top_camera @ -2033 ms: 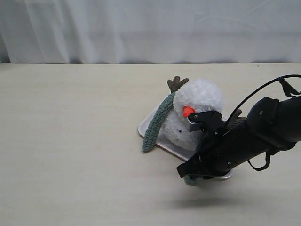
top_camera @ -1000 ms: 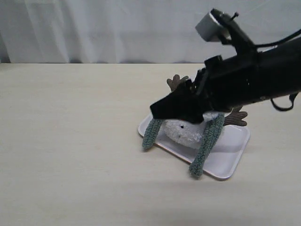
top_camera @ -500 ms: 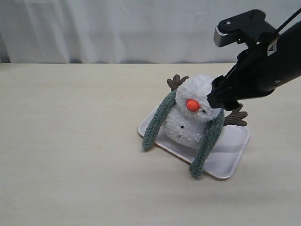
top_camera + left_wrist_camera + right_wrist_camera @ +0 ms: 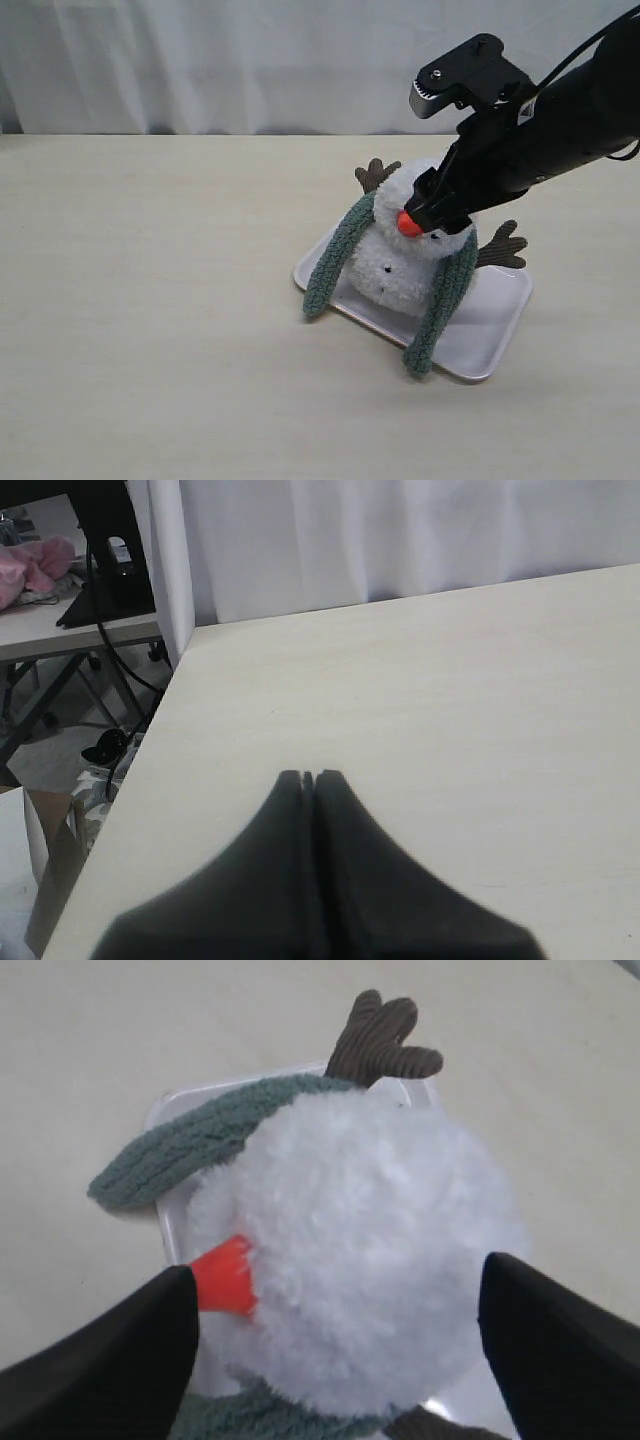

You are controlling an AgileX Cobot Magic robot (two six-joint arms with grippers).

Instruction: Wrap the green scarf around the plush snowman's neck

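The small fluffy white plush snowman (image 4: 400, 270) sits on a shallow white rectangular tray (image 4: 497, 345), right of the middle of the pale wooden table (image 4: 150, 300). The long grey-green fuzzy knitted scarf (image 4: 337, 252) passes behind the snowman's neck (image 4: 388, 240). Both ends hang down the front, one on each side of the body, their tips lapping over the tray's front rim. Scarf and snowman lie just as they did half a second ago.

What has changed is the black right claw (image 4: 432, 208). It stood further to the right then, with more of the face showing. Now it has swung in over the head and covers much of the face, with the orange nose peeking out below it. Its own camera shows the jaws spread wide on either side of the head ball, gripping nothing.

The left claw (image 4: 308, 778) is pressed closed and empty, above bare table near an edge.
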